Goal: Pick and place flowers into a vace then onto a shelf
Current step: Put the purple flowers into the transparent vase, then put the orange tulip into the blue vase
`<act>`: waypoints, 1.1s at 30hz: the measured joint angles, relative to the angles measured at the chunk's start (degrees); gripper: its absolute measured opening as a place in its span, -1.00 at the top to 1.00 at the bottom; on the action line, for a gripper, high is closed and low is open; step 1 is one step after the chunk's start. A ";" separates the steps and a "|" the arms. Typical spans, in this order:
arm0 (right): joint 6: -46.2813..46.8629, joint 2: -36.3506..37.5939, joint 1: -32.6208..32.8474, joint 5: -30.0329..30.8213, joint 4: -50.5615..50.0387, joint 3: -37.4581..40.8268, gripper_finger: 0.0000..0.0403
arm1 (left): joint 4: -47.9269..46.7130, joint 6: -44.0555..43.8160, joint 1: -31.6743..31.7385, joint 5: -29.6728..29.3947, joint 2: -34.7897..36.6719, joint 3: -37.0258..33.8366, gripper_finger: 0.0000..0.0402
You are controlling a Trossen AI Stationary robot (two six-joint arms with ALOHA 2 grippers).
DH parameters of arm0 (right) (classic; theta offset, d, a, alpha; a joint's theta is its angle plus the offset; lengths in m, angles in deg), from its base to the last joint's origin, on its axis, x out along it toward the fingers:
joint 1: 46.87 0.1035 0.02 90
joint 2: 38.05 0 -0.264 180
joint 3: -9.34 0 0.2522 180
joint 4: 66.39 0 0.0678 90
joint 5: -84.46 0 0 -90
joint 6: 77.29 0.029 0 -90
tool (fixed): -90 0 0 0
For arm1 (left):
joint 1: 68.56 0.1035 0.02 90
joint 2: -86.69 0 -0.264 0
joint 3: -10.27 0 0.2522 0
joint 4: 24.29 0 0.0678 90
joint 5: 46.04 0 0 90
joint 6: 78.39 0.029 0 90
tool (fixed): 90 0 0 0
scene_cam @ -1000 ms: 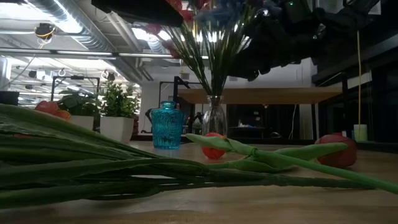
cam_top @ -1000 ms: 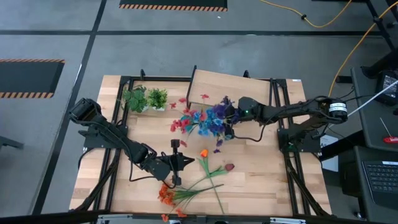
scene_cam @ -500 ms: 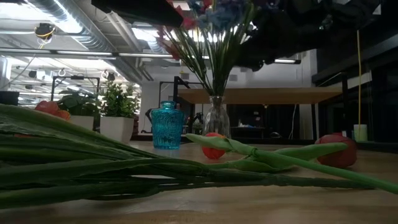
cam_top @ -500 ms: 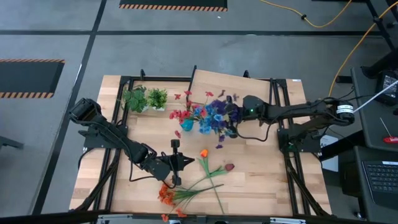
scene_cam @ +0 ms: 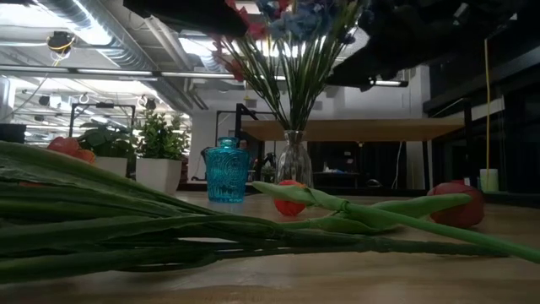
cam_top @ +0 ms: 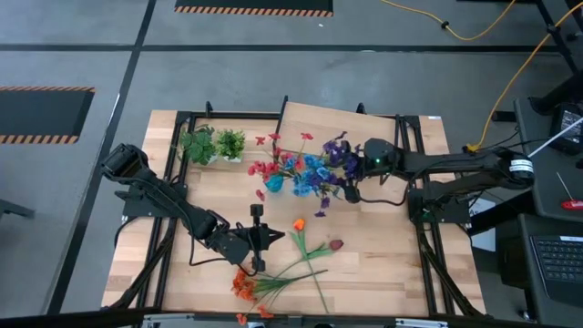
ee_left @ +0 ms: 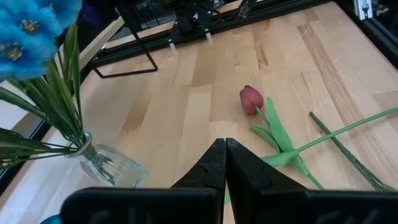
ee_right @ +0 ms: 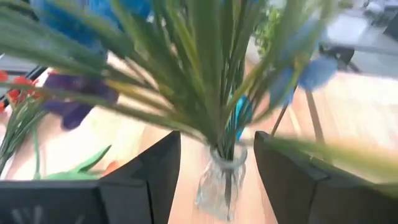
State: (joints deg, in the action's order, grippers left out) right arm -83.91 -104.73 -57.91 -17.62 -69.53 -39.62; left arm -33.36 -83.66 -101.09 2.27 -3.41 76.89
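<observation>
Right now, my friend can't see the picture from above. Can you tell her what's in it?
A clear vase of red, blue and purple flowers stands mid-table, with the right gripper open beside it. The left gripper, shut, sits near loose flowers lying on the table. Two leafy potted plants stand at the far left corner.

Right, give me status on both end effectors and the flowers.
Right end effector open, facing the glass vase of flowers. Left end effector shut, empty, over the table. Loose flowers lie on the table; nothing blocking.
</observation>
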 joint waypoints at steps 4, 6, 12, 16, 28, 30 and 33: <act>0.29 3.17 0.02 1.80 -6.39 0.00 -0.03 | -0.86 -0.05 -0.48 0.00 0.00 -0.02 0.98; 0.34 4.63 0.02 4.64 -8.81 0.00 -0.03 | -1.48 -0.53 -0.83 0.04 0.00 -0.02 0.99; 3.45 6.78 1.05 5.58 -11.55 0.00 -0.03 | -5.07 -3.90 -1.71 0.02 0.00 0.00 0.98; 4.60 6.84 4.30 5.60 -12.51 0.00 -0.02 | -9.41 -7.86 -1.81 0.07 0.00 0.00 0.98; 13.84 5.95 23.50 16.09 -11.14 0.02 0.28 | -15.80 -15.14 -1.88 5.31 0.00 -0.02 0.99; 15.58 4.74 26.94 19.55 -10.49 0.02 0.33 | -15.80 -15.13 -1.88 5.67 0.00 -0.01 0.99; 18.56 1.87 31.52 26.02 -10.55 0.02 0.48 | -15.80 -15.09 -1.88 5.70 0.00 0.00 0.98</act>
State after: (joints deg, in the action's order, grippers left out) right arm -65.35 -102.85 -26.40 8.41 -80.08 -39.59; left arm -49.16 -98.75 -102.97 7.98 -3.41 76.89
